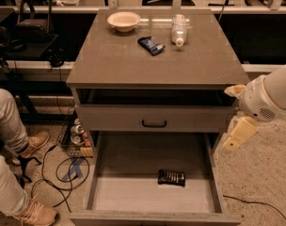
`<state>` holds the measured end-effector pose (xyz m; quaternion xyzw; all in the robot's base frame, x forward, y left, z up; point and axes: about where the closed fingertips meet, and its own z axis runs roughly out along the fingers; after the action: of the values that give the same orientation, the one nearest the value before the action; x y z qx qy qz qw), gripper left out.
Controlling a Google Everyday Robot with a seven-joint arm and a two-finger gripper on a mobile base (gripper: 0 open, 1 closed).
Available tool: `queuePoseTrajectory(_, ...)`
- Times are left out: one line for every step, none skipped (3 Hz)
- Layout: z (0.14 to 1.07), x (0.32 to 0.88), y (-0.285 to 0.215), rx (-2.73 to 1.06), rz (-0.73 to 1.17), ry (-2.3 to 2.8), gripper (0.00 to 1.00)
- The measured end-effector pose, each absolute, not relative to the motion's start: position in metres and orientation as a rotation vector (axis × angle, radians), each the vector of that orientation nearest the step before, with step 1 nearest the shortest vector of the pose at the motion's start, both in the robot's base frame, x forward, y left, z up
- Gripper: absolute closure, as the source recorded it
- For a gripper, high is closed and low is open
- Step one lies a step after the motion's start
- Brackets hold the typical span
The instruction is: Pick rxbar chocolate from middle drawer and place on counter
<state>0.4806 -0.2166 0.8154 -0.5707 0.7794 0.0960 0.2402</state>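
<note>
Hovering beside drawer (133, 192): pale parted fingers (239, 133)

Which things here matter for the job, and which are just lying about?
Job: rxbar chocolate, lying in the open middle drawer; counter; gripper, right of the drawer, outside it.
Lying about: bowl, blue packet, bottle, all on the counter.

The robot's thick white arm (279, 91) is a smooth, rounded shell, with a small patch of fine perforations near the wrist end. Its two-finger gripper (230, 118), just off the right side of the grey wooden cabinet (115, 119), has blocky pale-yellow fingers (239, 133) standing apart, the upper one showing only a short cream tip
</note>
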Motion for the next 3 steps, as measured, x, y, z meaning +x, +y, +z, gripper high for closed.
queuePoseTrajectory(0.802,0.48,-0.217,-1.555,0.303,2.126,0.0)
queuePoseTrajectory(0.747,0.48,-0.215,-1.568,0.392,2.128,0.0)
queuePoseTrajectory(0.683,0.477,-0.206,-1.548,0.51,2.143,0.0)
